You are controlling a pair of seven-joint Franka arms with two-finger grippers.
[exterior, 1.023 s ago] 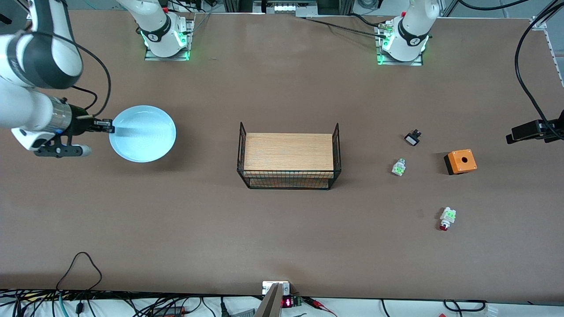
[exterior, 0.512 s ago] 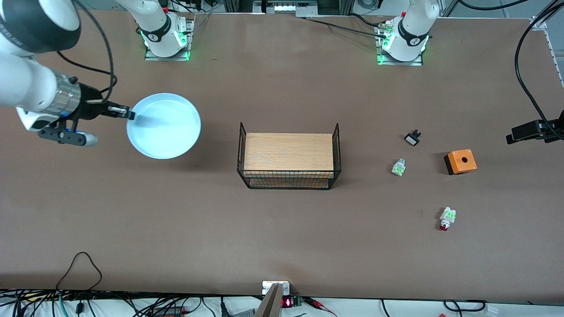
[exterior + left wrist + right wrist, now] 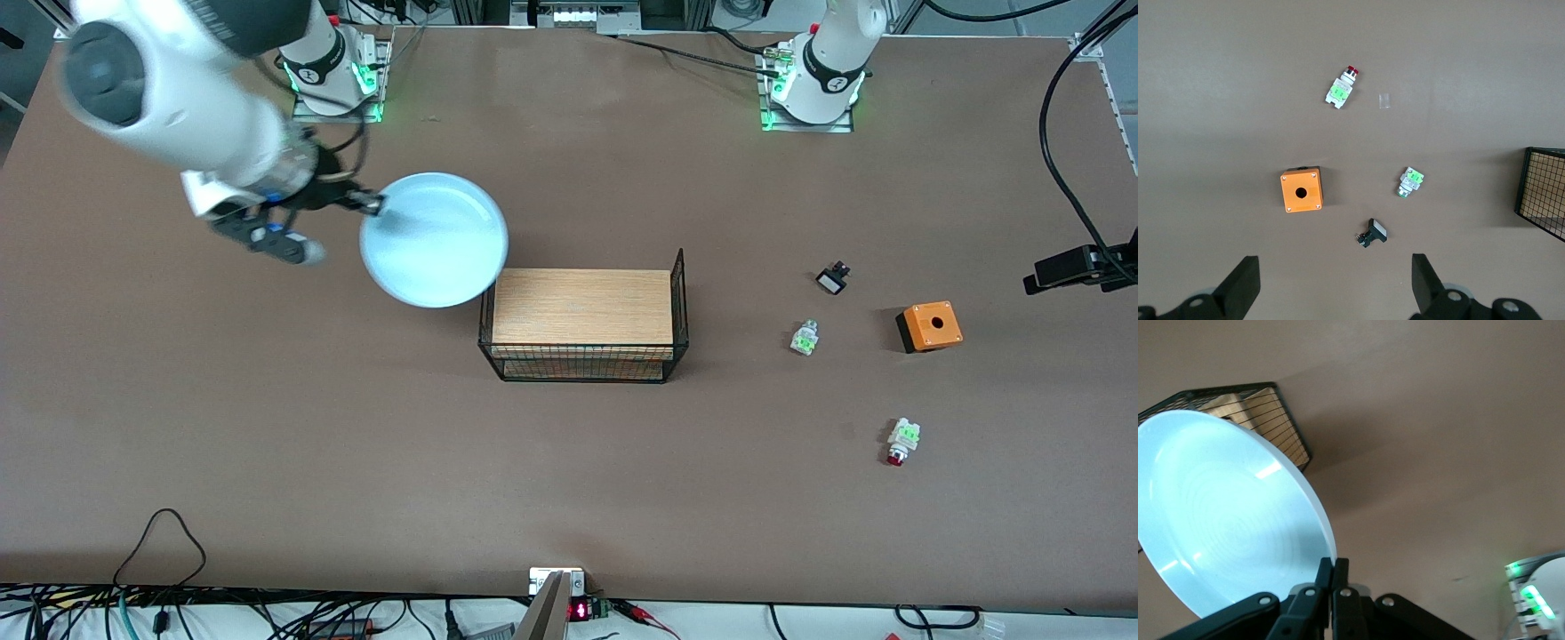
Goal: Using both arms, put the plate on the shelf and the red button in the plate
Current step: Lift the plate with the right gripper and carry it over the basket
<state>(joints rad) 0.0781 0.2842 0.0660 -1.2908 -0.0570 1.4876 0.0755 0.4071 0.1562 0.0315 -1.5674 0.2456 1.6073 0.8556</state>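
The right gripper [image 3: 372,204], jaws pinched shut on the plate [image 3: 434,238] rim, has swung it from frame left up to the wire rack [image 3: 584,324], so placing looks close, while the left gripper [image 3: 1331,283] waits wide open and empty at frame right.

Even overhead light falls on my counter [image 3: 569,462], bright with soft, short shadows beside the wire basket [image 3: 584,320] and orange box [image 3: 929,325]. My right arm [image 3: 178,98] smears with motion blur in the front view. Glare streaks the plate [image 3: 1225,520] in my right wrist view. Green lamps glow at both bases.
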